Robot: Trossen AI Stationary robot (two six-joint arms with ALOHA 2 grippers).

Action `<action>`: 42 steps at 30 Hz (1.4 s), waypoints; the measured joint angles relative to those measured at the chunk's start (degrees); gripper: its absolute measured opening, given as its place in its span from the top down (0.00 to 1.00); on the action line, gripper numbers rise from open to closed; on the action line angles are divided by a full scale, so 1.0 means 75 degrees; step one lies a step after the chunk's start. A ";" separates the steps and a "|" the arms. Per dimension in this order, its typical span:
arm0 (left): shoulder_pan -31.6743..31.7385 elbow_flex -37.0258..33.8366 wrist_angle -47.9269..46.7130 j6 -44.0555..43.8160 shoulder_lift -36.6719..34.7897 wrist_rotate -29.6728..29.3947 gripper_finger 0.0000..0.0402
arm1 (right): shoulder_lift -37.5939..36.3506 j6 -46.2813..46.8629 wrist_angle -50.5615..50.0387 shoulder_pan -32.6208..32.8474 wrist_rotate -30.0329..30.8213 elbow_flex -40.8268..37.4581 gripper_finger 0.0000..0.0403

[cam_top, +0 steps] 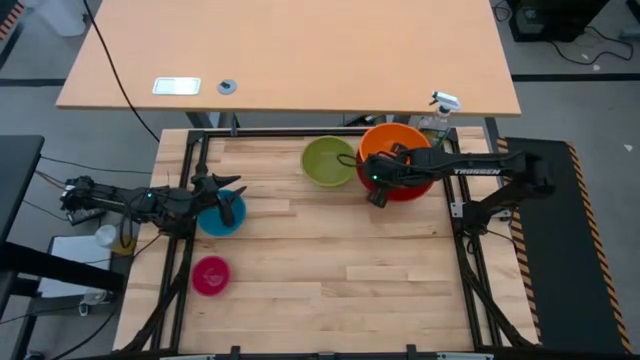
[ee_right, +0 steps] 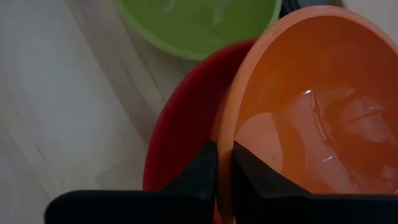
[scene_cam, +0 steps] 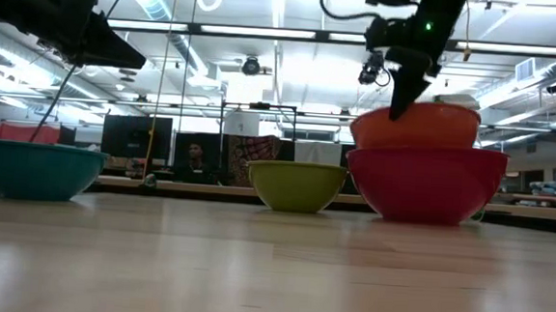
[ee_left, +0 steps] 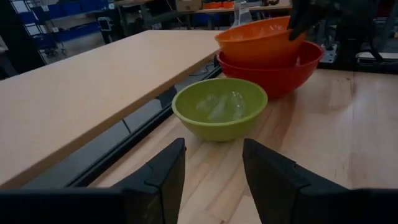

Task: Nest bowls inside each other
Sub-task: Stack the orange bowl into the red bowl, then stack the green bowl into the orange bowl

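The orange bowl point(cam_top: 398, 150) sits inside the red bowl point(cam_top: 405, 190) at the table's far right. My right gripper point(cam_top: 378, 193) is shut on the orange bowl's rim on the side toward the table's front; the green bowl point(cam_top: 329, 160) stands just left of the pair on its base. The blue bowl point(cam_top: 218, 218) stands at the left and the pink bowl point(cam_top: 210, 275) nearer the front. My left gripper point(ee_left: 214, 180) hangs open above the blue bowl point(scene_cam: 33, 170), clear of it, and faces the green bowl point(ee_left: 219, 107). My right gripper pinches the orange bowl's rim point(ee_right: 225, 134), one finger point(ee_right: 258, 177) inside the bowl and the other point(ee_right: 199, 174) outside, between the orange wall and the red bowl. The fingers slant down from above point(scene_cam: 397, 105). The orange bowl rests in the red bowl.
A clear spray bottle point(cam_top: 437, 112) stands at the far edge behind the red bowl. A larger tan table point(cam_top: 290, 50) lies beyond the far edge. Bare wood point(cam_top: 350, 270) fills the table's middle and near right.
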 joint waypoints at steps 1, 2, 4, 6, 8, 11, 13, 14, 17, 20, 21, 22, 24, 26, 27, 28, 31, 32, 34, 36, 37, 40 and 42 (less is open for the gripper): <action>0.0000 0.0000 0.0028 0.0001 0.0000 0.0000 0.59 | 0.0051 0.0045 0.0051 0.0000 -0.0032 -0.0084 0.92; 0.0000 0.0000 0.0037 0.0004 0.0002 0.0000 0.59 | 0.0083 0.0110 0.0107 0.0000 -0.0041 -0.0180 0.92; 0.0000 0.0000 0.0030 0.0004 0.0000 0.0000 0.59 | 0.0163 0.0148 0.0180 0.0000 -0.0063 -0.0409 0.92; 0.0000 0.0000 0.0030 0.0004 0.0003 -0.0003 0.59 | 0.0211 0.0209 0.0299 0.0000 -0.0070 -0.0583 0.92; 0.0000 0.0000 0.0031 0.0004 0.0000 -0.0006 0.59 | 0.0275 0.0265 0.0384 -0.0003 -0.0083 -0.0712 0.92; 0.0000 0.0000 0.0031 0.0007 0.0001 -0.0005 0.59 | 0.0459 0.0281 0.0385 -0.0003 -0.0085 -0.0849 0.91; 0.0000 0.0000 0.0028 0.0009 0.0001 -0.0004 0.59 | 0.0555 0.0226 0.0469 -0.0003 -0.0083 -0.0877 0.89; 0.0000 0.0000 0.0031 0.0009 0.0000 -0.0004 0.59 | 0.0603 0.0200 0.0495 -0.0003 -0.0060 -0.0883 0.88; 0.0000 0.0000 0.0016 0.0007 0.0003 -0.0003 0.59 | 0.0741 0.0172 0.0511 -0.0009 -0.0034 -0.0909 0.81; 0.0000 0.0000 0.0015 0.0007 0.0000 -0.0004 0.59 | 0.0740 0.0092 0.0555 -0.0040 -0.0212 -0.0888 0.72; 0.0000 0.0000 0.0015 0.0007 0.0003 -0.0003 0.59 | 0.0728 0.0085 0.0506 -0.0053 -0.0304 -0.0844 0.69; 0.0000 0.0000 0.0009 0.0007 0.0002 -0.0004 0.59 | 0.0728 0.0095 0.0377 -0.0055 -0.0364 -0.0756 0.66; 0.0000 0.0000 0.0016 0.0007 0.0000 -0.0003 0.59 | 0.0662 0.0182 0.0061 -0.0052 -0.0377 -0.0464 0.62; 0.0000 0.0000 0.0016 0.0007 0.0000 -0.0003 0.59 | 0.0610 0.0280 -0.0311 -0.0050 -0.0242 -0.0079 0.60; 0.0000 0.0000 0.0016 0.0007 0.0000 -0.0003 0.59 | 0.0597 0.0338 -0.0439 -0.0030 -0.0136 0.0101 0.59; 0.0000 0.0000 0.0013 0.0007 0.0000 -0.0003 0.59 | 0.0591 0.0368 -0.0509 0.0008 -0.0019 0.0274 0.59; 0.0000 0.0000 0.0013 -0.0023 0.0000 0.0000 0.59 | 0.0591 0.0277 -0.0471 0.0165 0.0383 0.0714 0.59; 0.0000 0.0000 0.0016 -0.0049 0.0000 0.0007 0.59 | 0.0591 0.0143 -0.0339 0.0229 0.0499 0.0800 0.59; 0.0000 0.0000 0.0017 -0.0072 0.0001 0.0024 0.59 | 0.0588 -0.0229 0.0284 0.0345 0.0619 0.0848 0.59; 0.0000 0.0000 0.0025 -0.0123 0.0000 0.0026 0.59 | 0.0594 -0.0712 0.1088 0.0439 0.0560 0.0848 0.59; 0.0000 0.0000 0.0027 -0.0138 0.0000 0.0026 0.59 | 0.0594 -0.0930 0.1449 0.0479 0.0467 0.0848 0.59; 0.0000 0.0000 0.0028 -0.0144 0.0003 0.0026 0.59 | 0.0818 -0.1519 0.2530 0.0586 0.0112 0.0866 0.59; 0.0000 0.0000 0.0031 -0.0147 0.0003 0.0026 0.59 | 0.1115 -0.1924 0.3019 0.0650 -0.0042 0.0860 0.59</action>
